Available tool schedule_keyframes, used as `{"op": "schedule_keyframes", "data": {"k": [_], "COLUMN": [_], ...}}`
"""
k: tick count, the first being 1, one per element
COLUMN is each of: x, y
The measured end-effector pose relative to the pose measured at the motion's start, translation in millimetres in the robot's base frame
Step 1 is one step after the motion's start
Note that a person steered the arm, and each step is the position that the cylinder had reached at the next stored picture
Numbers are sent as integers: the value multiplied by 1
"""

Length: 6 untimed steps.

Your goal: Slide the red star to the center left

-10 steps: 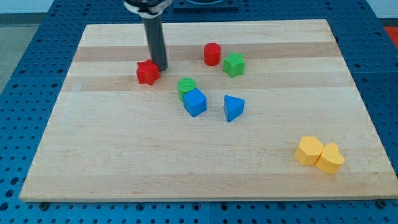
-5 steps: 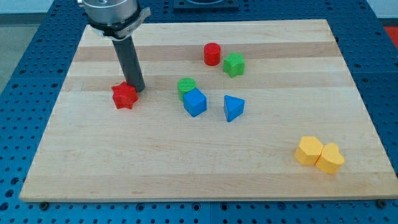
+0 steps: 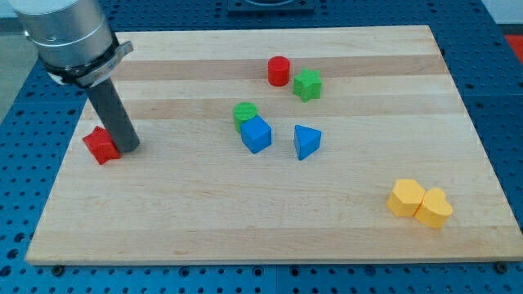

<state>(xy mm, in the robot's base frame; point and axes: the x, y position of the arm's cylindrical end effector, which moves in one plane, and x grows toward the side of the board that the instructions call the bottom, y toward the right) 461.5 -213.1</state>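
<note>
My tip [image 3: 128, 148] has pushed the red star [image 3: 101, 145] toward the view's lower left.

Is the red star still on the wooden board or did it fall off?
On the board. The red star sits flat on the wooden board, near its edge at the view's left, with my tip touching its right side.

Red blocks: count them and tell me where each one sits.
2. The red star lies near the board's left edge, about mid-height, with my tip touching its right side. The red cylinder stands near the view's top centre, left of a green block. None appear hidden.
</note>
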Motion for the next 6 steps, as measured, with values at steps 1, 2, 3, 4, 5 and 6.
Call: {"op": "schedule_keyframes", "data": {"k": [1, 2, 3, 4, 5, 6], "x": [28, 53, 48, 21, 0, -4], "y": [0, -8, -34, -43, -43, -43]}}
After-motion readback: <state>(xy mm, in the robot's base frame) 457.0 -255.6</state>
